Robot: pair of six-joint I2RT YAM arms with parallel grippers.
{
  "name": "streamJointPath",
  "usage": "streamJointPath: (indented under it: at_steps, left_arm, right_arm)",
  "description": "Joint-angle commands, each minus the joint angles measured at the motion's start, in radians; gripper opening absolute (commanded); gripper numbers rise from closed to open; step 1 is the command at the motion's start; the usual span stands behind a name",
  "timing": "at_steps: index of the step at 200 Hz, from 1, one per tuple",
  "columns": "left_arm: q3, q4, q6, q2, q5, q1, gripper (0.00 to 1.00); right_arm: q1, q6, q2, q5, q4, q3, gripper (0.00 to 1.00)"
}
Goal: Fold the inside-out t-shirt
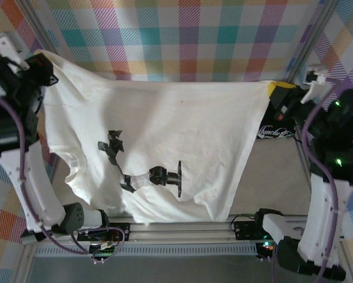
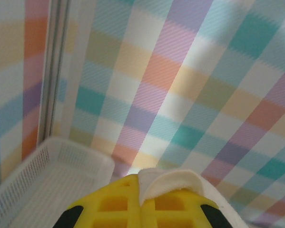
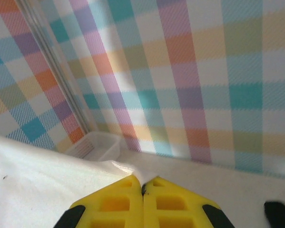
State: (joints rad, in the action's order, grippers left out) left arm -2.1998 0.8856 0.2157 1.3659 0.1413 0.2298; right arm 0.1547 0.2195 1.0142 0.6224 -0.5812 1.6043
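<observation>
The white t-shirt (image 1: pixel 164 130) takes up most of my overhead view. It is spread wide between the two arms, its far edge pulled into a nearly straight line from the far left corner to the far right. Its near edge hangs loose and ragged just beside the metal rail (image 1: pixel 182 227) at the near side. I can't tell how much of the cloth rests on the worktop (image 1: pixel 270 177) and how much hangs free.

The cloth itself is my biggest worry. If I swing or lower it unevenly, the slack near edge could bunch under itself or catch on the rail and the cables there, and the fold would come out crooked. Pulling the arms further apart could tear a corner out of a grip.

Next is the black shirt (image 1: pixel 276 132) on the right, part of it showing beside the white one's right edge. Laying the white cloth down to the right could drag the black shirt along or trap it in the fold.

The white basket (image 2: pixel 61 171) sits in the far left corner, near enough that a forward reach on that side might bump it.

The grips are the smallest concern but the most fragile. The left fingers (image 2: pixel 113 204) are clamped on a small curl of cream cloth that pokes up between them. The right fingers (image 3: pixel 113 204) are pressed together on a thin edge of the shirt. Both bites look shallow to me, so a jerk or extra tension could let a corner slide free and drop that whole side.
</observation>
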Motion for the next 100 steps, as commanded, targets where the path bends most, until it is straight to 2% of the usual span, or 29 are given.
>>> streamJointPath:
  at_steps: [1, 24, 52, 100]
  left_arm:
    - [0.040, -0.043, 0.000, 0.005, 0.023, -0.011, 0.00]
    - [0.214, -0.076, 0.023, 0.006, 0.029, -0.024, 0.00]
    - [0.474, -0.165, 0.079, 0.002, 0.064, -0.030, 0.00]
    - [0.627, -0.223, 0.113, 0.049, 0.110, -0.035, 0.00]
  right_arm:
    - [-0.037, 0.033, 0.044, 0.034, 0.081, -0.095, 0.00]
    - [-0.127, 0.019, 0.098, -0.026, 0.114, -0.241, 0.00]
    - [-0.222, 0.036, 0.213, -0.041, 0.218, -0.437, 0.00]
    - [-0.285, 0.045, 0.476, 0.006, 0.337, -0.562, 0.00]
